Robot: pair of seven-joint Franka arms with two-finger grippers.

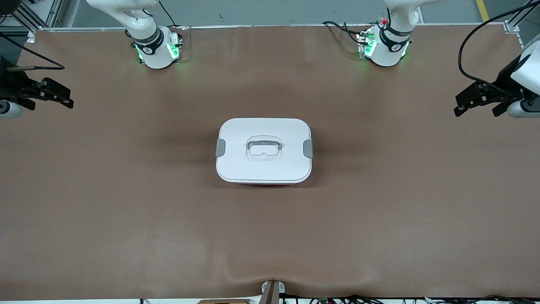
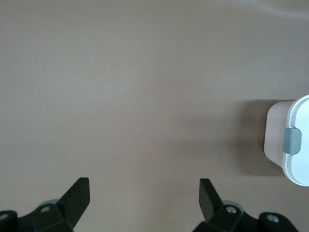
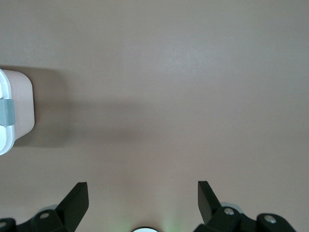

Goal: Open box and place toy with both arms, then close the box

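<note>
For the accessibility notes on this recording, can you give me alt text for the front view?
A closed box with a white lid and grey side clips sits mid-table on the brown table cover. The left gripper hangs over the left arm's end of the table and the right gripper over the right arm's end, both with fingers open and empty. No toy is visible.

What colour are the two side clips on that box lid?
Grey side clips on the white plastic lid; front view shows them best.

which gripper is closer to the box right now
Neither clearly. The left gripper hangs open over the table's left-arm end and the right gripper open over its right-arm end, both well clear of the closed box midway between them.
</note>
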